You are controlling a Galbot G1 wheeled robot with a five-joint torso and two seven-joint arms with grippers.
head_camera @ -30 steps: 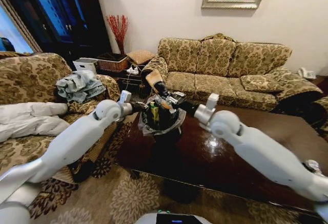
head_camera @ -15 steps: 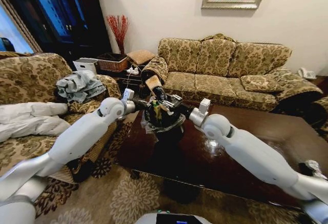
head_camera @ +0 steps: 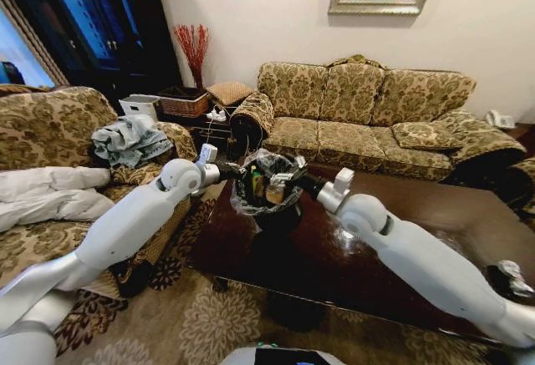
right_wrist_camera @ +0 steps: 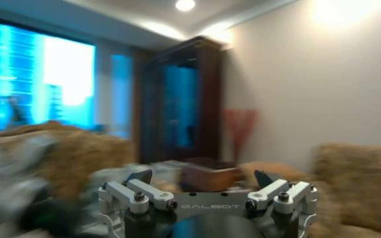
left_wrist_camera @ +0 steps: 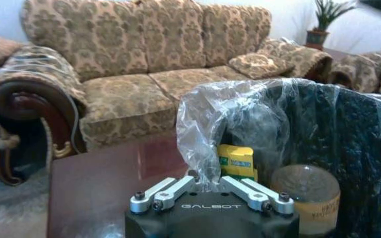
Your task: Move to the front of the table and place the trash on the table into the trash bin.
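The black trash bin (head_camera: 269, 200), lined with a clear crinkled bag, stands on the near-left part of the dark glossy table (head_camera: 334, 256). My left gripper (head_camera: 227, 169) is shut on the bag's rim (left_wrist_camera: 207, 148) at the bin's left side. Inside the bin (left_wrist_camera: 356, 129) lie a yellow-green pack (left_wrist_camera: 237, 161) and a bottle (left_wrist_camera: 306, 196) with a tan label. Over the bin's mouth my right gripper (head_camera: 281, 183) is open, and nothing sits between its fingers (right_wrist_camera: 137, 176). A small silvery piece of trash (head_camera: 512, 271) lies at the table's far right edge.
A patterned sofa (head_camera: 368, 114) runs behind the table. An armchair (head_camera: 50, 131) with folded clothes stands at the left. A wicker basket (head_camera: 184, 102) and a red twig vase (head_camera: 194, 52) sit on a side table in the corner. Patterned carpet (head_camera: 209, 323) lies in front.
My right gripper held a tan bottle over the bin and opened. The bottle now lies inside the bin. The left gripper kept its hold on the bag.
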